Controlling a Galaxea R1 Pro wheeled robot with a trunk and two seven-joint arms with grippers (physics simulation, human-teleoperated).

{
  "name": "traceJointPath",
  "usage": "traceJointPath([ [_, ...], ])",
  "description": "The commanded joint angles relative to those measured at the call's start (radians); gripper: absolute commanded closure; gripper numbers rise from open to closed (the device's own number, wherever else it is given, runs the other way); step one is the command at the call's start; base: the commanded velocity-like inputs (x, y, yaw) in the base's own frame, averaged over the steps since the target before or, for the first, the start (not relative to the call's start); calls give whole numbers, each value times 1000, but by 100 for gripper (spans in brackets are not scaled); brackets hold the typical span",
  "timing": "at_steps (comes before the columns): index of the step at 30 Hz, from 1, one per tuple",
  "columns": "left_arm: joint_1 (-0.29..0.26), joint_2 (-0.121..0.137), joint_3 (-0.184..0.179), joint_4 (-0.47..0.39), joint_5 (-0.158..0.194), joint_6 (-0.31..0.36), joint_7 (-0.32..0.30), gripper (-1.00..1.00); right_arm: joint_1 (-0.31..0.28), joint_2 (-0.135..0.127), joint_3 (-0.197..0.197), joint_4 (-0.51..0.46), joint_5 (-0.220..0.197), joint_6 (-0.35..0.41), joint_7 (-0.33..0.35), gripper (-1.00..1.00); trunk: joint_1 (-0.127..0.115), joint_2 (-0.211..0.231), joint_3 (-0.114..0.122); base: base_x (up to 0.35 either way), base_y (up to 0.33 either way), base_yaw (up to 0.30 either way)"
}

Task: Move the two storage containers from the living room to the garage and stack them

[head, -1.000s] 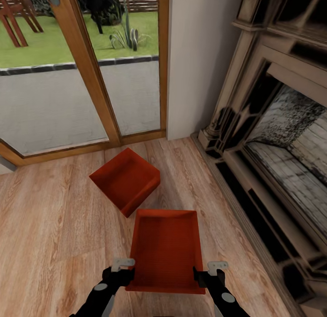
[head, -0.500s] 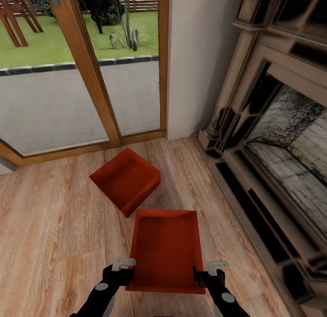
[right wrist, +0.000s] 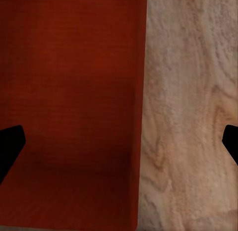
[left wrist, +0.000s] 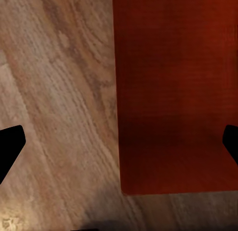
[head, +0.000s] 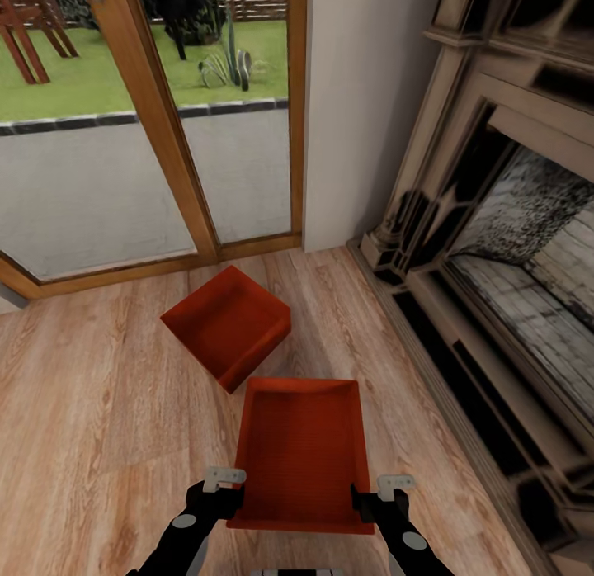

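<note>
My left pincer [head: 221, 487] and right pincer [head: 384, 490] stand released, each straddling a side wall of the near bin [head: 302, 452], ready to lift it.

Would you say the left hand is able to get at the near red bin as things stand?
Probably yes. The left hand sits open at the near bin's left wall, its fingers straddling that wall with bare wood floor on the outer side. Nothing lies between them; the far bin sits apart.

Two rust-red bins [head: 301, 452] [head: 227, 324] on wood floor [head: 91, 411] beside fireplace [head: 503, 254].
</note>
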Motion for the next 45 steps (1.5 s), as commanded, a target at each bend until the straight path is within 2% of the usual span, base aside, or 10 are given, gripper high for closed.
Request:
traceJointPath([
  [1,0,0,-3,-2,-2,6,6,-100,0,-1,8,1,-10,-4,-8,-100,4,-7,-4,0,0,0],
  [7,-1,0,-3,-2,-2,5,6,-100,0,-1,8,1,-10,-4,-8,-100,27,-49,-23,0,0,0],
  [13,-1,-1,-3,-2,-2,5,6,-100,-1,-1,8,2,-11,-4,-8,-100,27,-49,-23,0,0,0],
  [29,-1,-1,-3,-2,-2,7,6,-100,0,-1,8,6,-15,-4,-10,-100,88,-161,-73,0,0,0],
  [34,-1,-3,-3,-2,-2,7,6,-100,0,-1,8,8,-18,-4,-12,-100,88,-161,-73,0,0,0],
  [45,-1,-3,-3,-2,-1,7,6,-100,0,-1,8,8,-18,-4,-12,-100,127,-231,-104,0,0,0],
])
